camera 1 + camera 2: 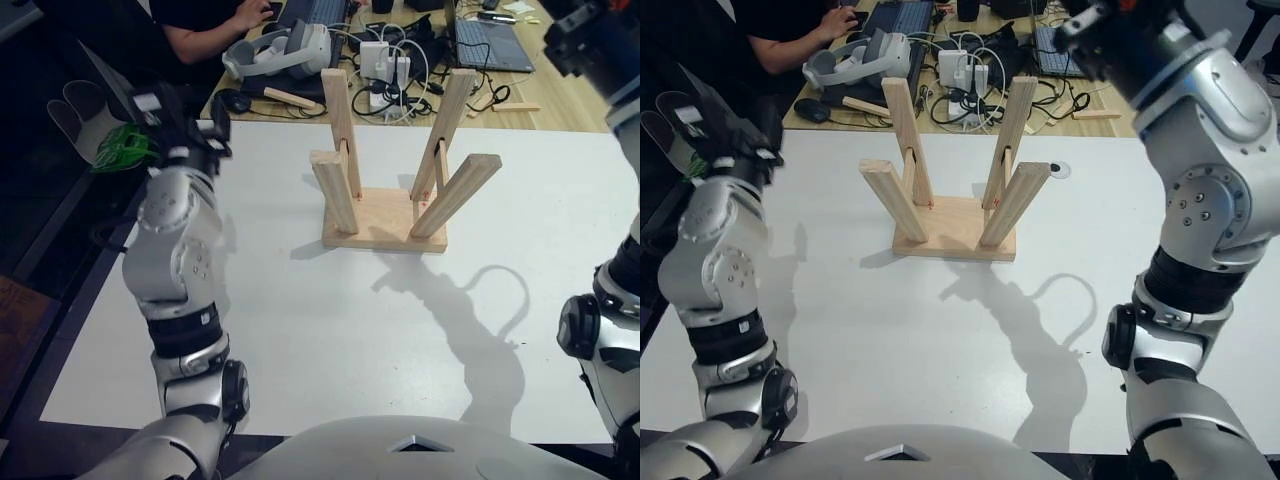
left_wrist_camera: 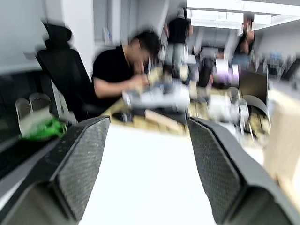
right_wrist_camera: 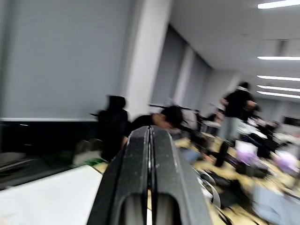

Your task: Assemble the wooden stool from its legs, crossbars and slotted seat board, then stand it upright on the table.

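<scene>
**Stool upside down on the table**

We see the pale wooden stool point(image 1: 385, 190) inverted mid-way across the white table point(image 1: 300, 330), seat board point(image 1: 385, 228) flat and four legs point(image 1: 340, 120) splaying upward. Our left gripper point(image 2: 147, 120) has its fingers apart. Our right gripper point(image 3: 150, 133) has its fingers pressed together, empty.

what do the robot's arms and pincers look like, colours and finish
The left arm and right arm have rounded silver-grey shells with small screw holes, joined by black ring-shaped bands. The left pincer has two broad black fingers with dimpled, grid-textured pads. The right pincer has speckled, matte black fingers with rounded tips.
</scene>
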Controlling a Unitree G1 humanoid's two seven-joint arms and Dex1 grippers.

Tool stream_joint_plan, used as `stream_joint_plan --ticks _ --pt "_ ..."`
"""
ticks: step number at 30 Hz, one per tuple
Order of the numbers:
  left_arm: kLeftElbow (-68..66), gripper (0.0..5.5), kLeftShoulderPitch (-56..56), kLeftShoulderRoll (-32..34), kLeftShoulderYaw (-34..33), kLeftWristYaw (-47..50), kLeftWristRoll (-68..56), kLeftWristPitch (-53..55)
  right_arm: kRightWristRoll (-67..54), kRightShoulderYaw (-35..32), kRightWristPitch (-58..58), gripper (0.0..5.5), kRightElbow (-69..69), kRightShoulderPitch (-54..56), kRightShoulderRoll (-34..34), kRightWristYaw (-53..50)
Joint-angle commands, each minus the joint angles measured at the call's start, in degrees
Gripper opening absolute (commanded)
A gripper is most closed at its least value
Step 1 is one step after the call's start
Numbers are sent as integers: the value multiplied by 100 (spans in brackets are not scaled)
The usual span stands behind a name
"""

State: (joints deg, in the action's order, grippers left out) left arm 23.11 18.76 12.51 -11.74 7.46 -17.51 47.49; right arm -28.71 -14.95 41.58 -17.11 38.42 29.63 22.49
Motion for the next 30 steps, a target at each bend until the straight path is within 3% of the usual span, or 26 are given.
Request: stream_joint_plan --ticks 1,4,9,16,20,25,30 --pt "40 304 -523 -196 152 -200 -33 78 867 -608 -1128 3 1115 -1613 258 -182" --pt "-906 304 -712 107 15 -778 104 -758 1318 -499 -2032 3 2153 -2763 358 252" --pt "-2357 304 -1107 299 171 -1920 136 -1838 2007 666 -3187 3 3281 -3441 415 1391" --pt "-3821 304 -554 240 354 -2519 235 -2609 3054 1926 -4848 3 5696 -2080 283 2167" --pt "-4539 304 -244 117 447 -2961 129 -2673 3140 2181 -5253 3 6757 -1501 66 2649" --pt "-4995 304 5 -50 182 -3707 -577 -2197 2222 1731 -4218 3 6986 -1258 -277 3507" --pt "-5206 304 142 53 180 -4202 -803 -1891 1690 1693 -2568 3 6040 -1303 -363 3905"
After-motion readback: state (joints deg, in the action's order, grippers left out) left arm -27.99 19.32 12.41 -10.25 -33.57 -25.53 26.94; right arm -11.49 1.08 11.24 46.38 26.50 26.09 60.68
